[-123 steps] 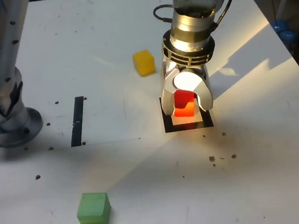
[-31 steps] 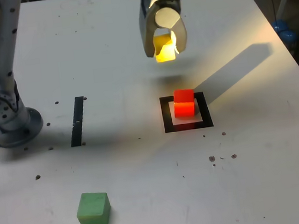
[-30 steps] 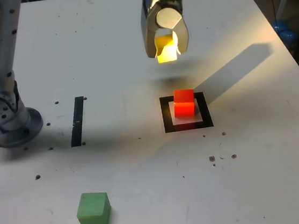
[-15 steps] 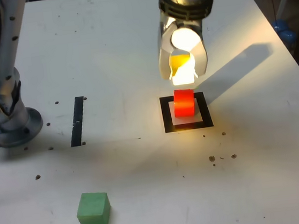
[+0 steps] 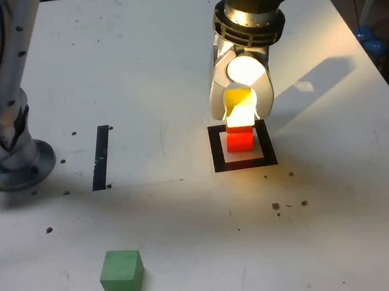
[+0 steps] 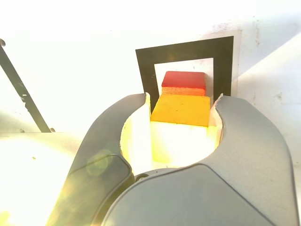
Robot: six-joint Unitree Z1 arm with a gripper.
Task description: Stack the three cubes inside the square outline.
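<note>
tabletop (image 5: 136,68), yellow cube (image 5: 238,105) in hand (image 5: 243,112)

We see one cube (image 5: 239,140) in the outline (image 5: 216,150). Another cube (image 5: 239,105) hangs just above it, between the gripper's (image 5: 242,117) jaws. The third cube (image 5: 122,272) lies well apart, nearer the camera, toward the exterior view's left. A tape strip (image 5: 101,156) lies left of the outline, beside the arm base (image 5: 10,163).

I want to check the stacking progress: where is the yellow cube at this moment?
In the exterior view the yellow cube is right of centre, held in the gripper directly above the red cube, which stands inside the square outline.
</note>
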